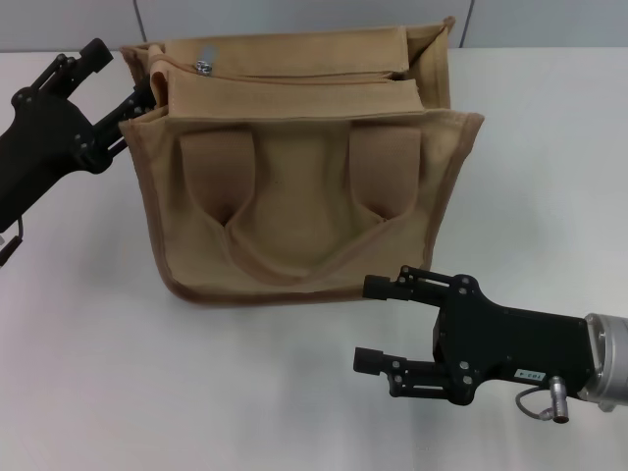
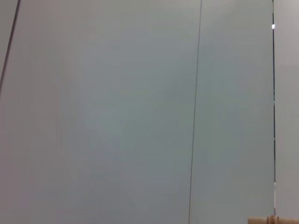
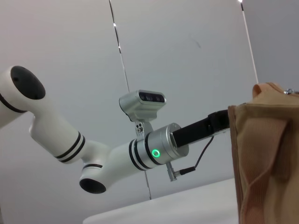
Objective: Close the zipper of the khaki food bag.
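The zipper (image 1: pixel 294 71) runs between the two top flaps of the khaki food bag (image 1: pixel 304 167), and its small silver pull tab (image 1: pixel 204 67) sits at the bag's left end; the gap between the flaps looks unclosed toward the right end, though the teeth themselves are hard to make out. The bag stands upright on the white table (image 1: pixel 98 373), toward the back, its handle side facing the robot. The left gripper (image 1: pixel 126 93) is at the bag's upper left corner, one finger raised clear and the other reaching the bag's edge, its tip hidden behind the fabric, so the jaws stand apart. The right gripper (image 1: pixel 378 324) hovers just in front of the bag's lower right, jaws spread wide, holding nothing.
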Action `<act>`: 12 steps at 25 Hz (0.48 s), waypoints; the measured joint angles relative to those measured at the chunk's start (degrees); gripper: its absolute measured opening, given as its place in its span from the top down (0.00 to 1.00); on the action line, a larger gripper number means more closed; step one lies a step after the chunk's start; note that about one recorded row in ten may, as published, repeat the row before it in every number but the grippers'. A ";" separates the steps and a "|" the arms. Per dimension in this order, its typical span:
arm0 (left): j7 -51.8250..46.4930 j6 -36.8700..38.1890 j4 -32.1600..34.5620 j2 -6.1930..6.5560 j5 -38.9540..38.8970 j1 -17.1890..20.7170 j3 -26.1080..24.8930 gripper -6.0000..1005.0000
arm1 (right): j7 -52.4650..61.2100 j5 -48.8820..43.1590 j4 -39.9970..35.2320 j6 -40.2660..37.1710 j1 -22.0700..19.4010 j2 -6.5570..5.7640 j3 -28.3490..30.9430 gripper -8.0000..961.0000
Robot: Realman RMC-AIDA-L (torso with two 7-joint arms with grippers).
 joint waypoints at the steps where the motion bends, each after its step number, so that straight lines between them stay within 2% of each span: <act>1: 0.00 -0.12 -0.05 -0.02 -0.07 0.00 0.10 0.32 | 0.00 0.00 0.04 0.19 0.00 0.00 0.00 0.21; 7: 0.32 -0.41 -0.90 -0.02 -0.01 0.42 0.23 0.34 | 0.00 -0.01 0.09 0.49 0.11 0.00 0.00 0.21; 12: 0.33 -1.09 -0.66 0.12 0.08 0.93 0.15 0.44 | 0.01 -0.02 0.07 1.16 0.37 0.00 0.00 0.21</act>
